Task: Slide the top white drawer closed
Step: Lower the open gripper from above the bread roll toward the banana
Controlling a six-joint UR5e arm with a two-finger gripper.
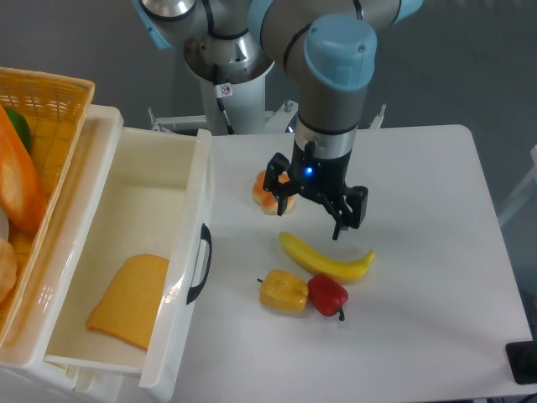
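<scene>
The top white drawer [149,195] is pulled wide open at the left of the table. Its flat front [179,344] faces right and carries a curved black handle [200,264]. A yellow-orange slice [127,300] lies on the drawer's floor. My gripper [311,222] hangs over the table's middle, well to the right of the drawer front and high above the banana. It points down and is open, with nothing between its black fingers [339,228].
A peach-like fruit [267,195] sits left of the gripper in the picture. A banana [327,257], a yellow pepper [283,291] and a red pepper [327,295] lie right of the handle. A yellow wicker basket [52,94] with food stands on the cabinet at far left.
</scene>
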